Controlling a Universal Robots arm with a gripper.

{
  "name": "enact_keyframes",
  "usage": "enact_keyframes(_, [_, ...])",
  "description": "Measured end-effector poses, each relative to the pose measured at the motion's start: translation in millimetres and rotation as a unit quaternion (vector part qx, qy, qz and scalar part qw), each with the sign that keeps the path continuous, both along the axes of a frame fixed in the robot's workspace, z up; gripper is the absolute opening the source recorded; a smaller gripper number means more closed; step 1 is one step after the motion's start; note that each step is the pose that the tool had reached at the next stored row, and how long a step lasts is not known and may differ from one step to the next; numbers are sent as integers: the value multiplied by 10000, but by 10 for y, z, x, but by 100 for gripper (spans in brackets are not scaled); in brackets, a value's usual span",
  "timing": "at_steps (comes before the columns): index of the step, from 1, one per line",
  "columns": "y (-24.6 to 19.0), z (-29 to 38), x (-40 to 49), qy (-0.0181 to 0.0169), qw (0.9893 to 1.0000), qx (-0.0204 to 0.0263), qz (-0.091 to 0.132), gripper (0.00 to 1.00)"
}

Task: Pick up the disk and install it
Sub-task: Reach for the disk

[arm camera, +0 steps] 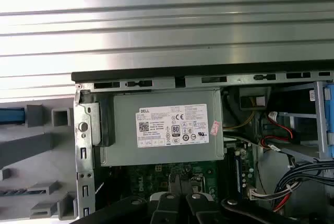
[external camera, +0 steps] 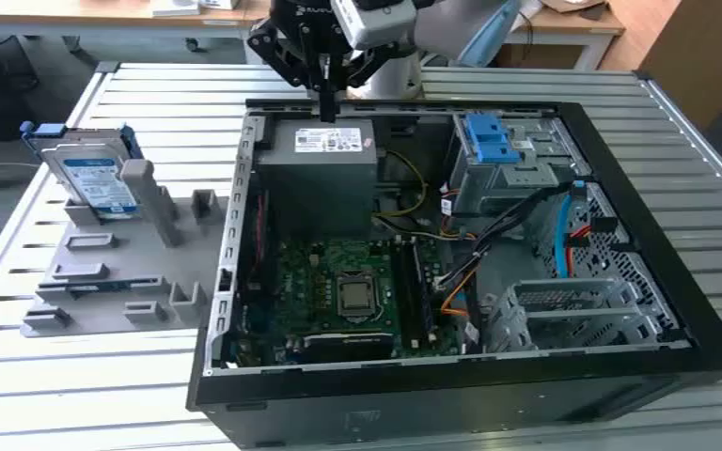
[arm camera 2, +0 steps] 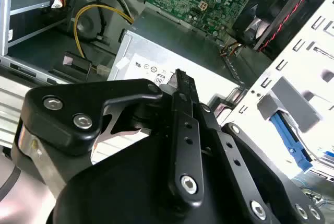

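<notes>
End effector above computer case rim

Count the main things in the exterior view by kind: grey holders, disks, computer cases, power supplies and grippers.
grey holder: 1
disk: 1, upright in the grey holder
computer case: 1, open
power supply: 1, inside the computer case
gripper: 1, near the power supply, holding nothing
Total: 5
</notes>
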State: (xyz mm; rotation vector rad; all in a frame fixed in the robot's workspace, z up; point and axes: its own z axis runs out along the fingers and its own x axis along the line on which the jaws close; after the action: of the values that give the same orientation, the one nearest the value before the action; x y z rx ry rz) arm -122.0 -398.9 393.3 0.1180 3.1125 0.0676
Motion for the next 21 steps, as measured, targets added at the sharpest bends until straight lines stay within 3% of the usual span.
enact_keyframes(11, [0,0,-11,0,10000,0,-1,11])
enact_keyframes(21, [0,-2,-125,0,10000,0,0,11])
